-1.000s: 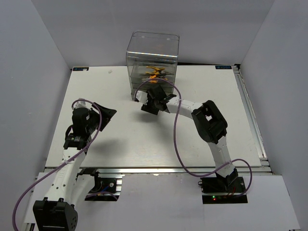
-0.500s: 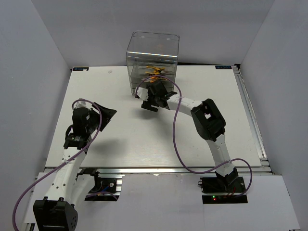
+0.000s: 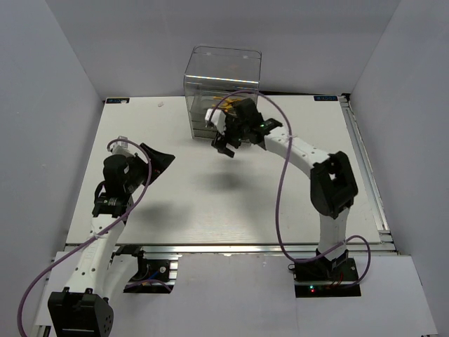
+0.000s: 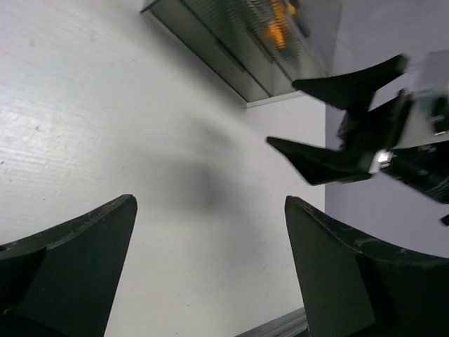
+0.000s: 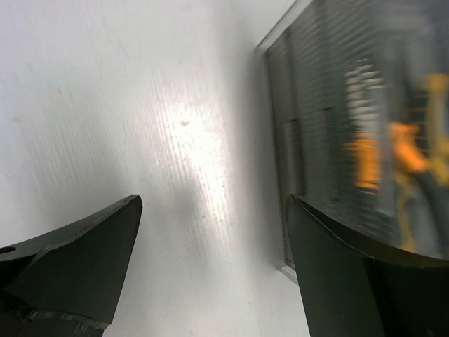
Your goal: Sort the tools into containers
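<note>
Orange-handled pliers sit inside the clear drawer box, so they look sorted; I cannot make out any screwdrivers. Right gripper hovers just before the box front, fingers apart, empty. Left gripper hangs well left of the box, fingers apart, empty. The table before the box offers moving room, and the box front is the nearest edge.

Smoky-grey clear box, orange-handled pliers, white table, black left tool

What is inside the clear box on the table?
Orange-handled pliers show through the smoky wall of the box. The view is blurred, so their number and any screwdrivers cannot be told. From above, the right gripper and its arm cover the lower front.
</note>
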Action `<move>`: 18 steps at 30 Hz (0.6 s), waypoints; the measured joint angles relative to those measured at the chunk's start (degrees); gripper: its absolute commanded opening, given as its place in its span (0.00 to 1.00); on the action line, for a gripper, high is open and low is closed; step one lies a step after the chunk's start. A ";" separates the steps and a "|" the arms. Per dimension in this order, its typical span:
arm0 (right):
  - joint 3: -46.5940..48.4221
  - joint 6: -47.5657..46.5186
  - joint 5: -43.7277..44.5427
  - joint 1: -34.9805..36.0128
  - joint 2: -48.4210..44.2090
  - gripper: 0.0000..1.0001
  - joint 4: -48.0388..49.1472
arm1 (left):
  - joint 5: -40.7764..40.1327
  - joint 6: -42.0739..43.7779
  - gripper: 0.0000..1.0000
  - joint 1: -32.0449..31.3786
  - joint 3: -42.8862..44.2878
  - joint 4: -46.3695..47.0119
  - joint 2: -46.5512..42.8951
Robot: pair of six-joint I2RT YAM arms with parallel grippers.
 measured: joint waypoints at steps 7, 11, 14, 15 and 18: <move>1.25 7.91 -4.42 -7.93 -11.23 0.89 -1.18 | 5.92 4.28 0.98 0.00 3.45 4.61 1.20; -1.70 13.20 -5.90 -13.92 -16.41 0.89 -0.87 | 8.66 5.70 0.98 0.00 6.08 5.51 1.64; -5.16 16.48 -6.78 -17.59 -19.71 0.89 -0.79 | 10.64 6.32 0.98 0.00 7.93 5.86 1.90; -6.38 17.49 -6.73 -18.43 -20.72 0.89 -0.83 | 11.19 6.49 0.98 0.00 8.50 5.88 1.90; -11.32 19.61 -4.66 -19.58 -24.94 0.89 -0.50 | 12.63 6.71 0.98 0.00 9.49 6.19 1.68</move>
